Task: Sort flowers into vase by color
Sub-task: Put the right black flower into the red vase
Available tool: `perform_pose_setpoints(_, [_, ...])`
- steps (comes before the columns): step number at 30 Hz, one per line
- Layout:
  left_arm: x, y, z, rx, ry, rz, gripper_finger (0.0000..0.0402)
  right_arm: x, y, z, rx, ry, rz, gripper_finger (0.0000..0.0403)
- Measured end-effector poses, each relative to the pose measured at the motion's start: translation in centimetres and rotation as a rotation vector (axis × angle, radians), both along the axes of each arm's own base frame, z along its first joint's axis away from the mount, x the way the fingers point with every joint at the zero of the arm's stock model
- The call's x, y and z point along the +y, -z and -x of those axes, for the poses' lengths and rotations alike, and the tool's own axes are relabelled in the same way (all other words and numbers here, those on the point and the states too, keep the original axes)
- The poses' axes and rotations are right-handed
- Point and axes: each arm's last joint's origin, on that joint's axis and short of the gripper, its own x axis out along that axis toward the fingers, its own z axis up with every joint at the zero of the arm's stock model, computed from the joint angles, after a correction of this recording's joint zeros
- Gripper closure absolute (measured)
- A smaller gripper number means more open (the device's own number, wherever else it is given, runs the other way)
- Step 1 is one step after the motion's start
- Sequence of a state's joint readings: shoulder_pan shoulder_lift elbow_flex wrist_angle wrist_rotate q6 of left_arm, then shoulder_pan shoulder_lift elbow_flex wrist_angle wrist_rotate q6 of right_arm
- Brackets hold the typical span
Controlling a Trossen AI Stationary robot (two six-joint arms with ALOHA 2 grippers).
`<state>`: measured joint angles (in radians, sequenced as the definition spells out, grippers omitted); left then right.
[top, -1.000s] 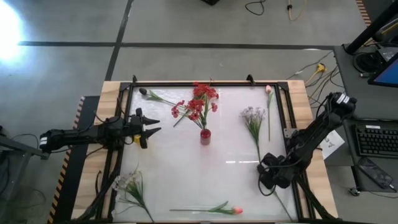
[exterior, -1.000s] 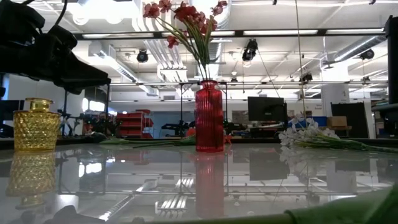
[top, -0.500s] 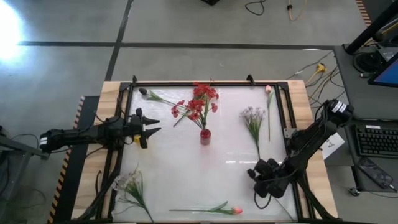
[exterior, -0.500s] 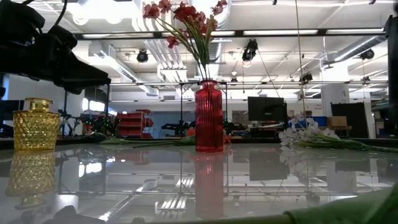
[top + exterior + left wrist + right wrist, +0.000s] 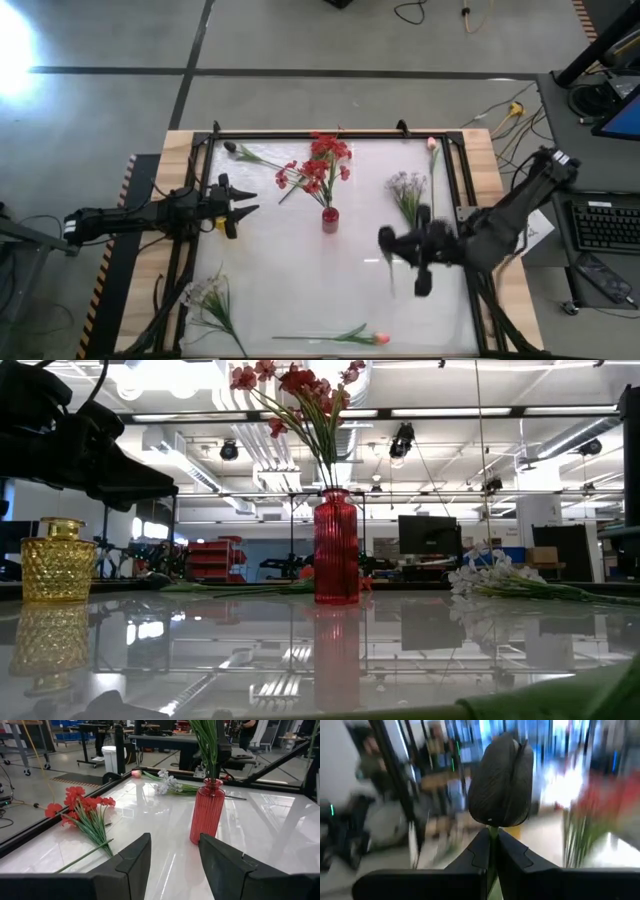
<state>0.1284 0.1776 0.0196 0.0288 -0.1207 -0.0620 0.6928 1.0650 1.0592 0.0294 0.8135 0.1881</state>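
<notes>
Dark bud (image 5: 501, 780) carried.
Right gripper (image 5: 490, 851) clamped on stem below head; light, floppy, best held low.

Vase (image 5: 330, 219) mid-table, loose spray (image 5: 407, 190) to its right.

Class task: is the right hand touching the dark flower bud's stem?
Touching. The right wrist view shows the right hand with fingers closed on the stem just below the dark bud.
</notes>
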Motion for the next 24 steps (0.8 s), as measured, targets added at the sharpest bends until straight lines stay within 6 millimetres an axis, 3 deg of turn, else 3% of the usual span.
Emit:
perform_pose_setpoints(3, [0.0, 0.0, 0.0, 0.000, 0.000, 0.000, 0.0247, -1.5, -2.8, 0.0, -0.209, 0.037, 0.118, 0.0390])
perform_pose_setpoints(6, [0.0, 0.0, 0.0, -0.001, 0.000, 0.000, 0.0247, -3.3, -3.8, -0.3, -0.326, 0.064, 0.168, 0.0390])
perform_pose_setpoints(15, [0.0, 0.0, 0.0, -0.001, 0.000, 0.000, 0.0247, -8.7, -2.3, -4.1, -0.313, 0.094, 0.275, 0.0390])
perform_pose_setpoints(24, [0.0, 0.0, 0.0, -0.001, 0.000, 0.000, 0.0247, -13.4, -1.0, -6.4, -0.293, 0.063, 0.252, 0.0390])
